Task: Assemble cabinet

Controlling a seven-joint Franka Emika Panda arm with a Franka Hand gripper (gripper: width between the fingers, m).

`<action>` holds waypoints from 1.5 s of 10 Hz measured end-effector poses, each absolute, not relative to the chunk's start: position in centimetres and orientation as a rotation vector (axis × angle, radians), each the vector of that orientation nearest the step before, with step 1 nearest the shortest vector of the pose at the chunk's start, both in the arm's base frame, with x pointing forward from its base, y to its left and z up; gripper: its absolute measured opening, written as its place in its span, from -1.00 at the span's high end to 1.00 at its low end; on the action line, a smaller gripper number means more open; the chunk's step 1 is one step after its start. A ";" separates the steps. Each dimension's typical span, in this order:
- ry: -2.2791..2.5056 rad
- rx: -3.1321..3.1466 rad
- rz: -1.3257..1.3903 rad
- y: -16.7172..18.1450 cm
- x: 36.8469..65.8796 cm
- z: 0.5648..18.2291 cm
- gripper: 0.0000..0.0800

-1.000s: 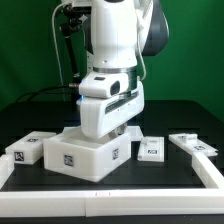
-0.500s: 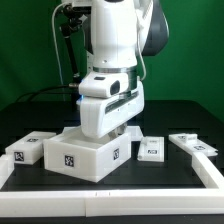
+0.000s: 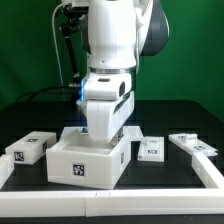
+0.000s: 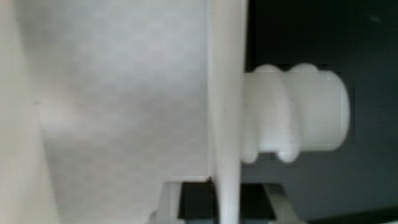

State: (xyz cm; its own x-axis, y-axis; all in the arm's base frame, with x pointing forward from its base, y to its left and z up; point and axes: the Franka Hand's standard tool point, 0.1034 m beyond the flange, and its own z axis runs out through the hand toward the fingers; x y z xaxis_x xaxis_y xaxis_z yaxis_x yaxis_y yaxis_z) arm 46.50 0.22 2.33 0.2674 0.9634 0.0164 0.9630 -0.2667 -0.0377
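Note:
The white cabinet box (image 3: 88, 162) stands on the black table at the front middle of the exterior view, with a tag on its front face. My gripper (image 3: 106, 138) reaches down into it from above and is shut on one of its thin walls. In the wrist view that wall (image 4: 228, 100) runs edge-on between my dark fingers (image 4: 267, 205), with the gripper (image 4: 228, 206) closed on it. A white ribbed knob (image 4: 302, 110) sticks out on one side of the wall. My fingertips are hidden in the exterior view.
A tagged white block (image 3: 30, 148) lies at the exterior view's left. A small tagged block (image 3: 151, 150) lies right of the box, and another tagged white part (image 3: 195, 146) lies at the far right. A white rail (image 3: 120, 197) borders the table's front.
My wrist has turned and the cabinet box has turned with it. The box still shows the same faces to the camera and sits at about the same place in the exterior view.

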 end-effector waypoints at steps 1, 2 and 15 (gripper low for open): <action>-1.912 -2.453 0.011 0.6 46.8 2.4 0.91; -1.906 -2.457 0.011 0.4 46.8 2.3 0.91; -2.120 -2.304 -0.036 2.5 48.1 2.3 0.91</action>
State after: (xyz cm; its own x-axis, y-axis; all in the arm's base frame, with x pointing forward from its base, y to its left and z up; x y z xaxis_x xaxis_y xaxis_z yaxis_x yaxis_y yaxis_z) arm 48.07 2.53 2.32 0.0829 0.9963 0.0234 0.9965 -0.0831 0.0081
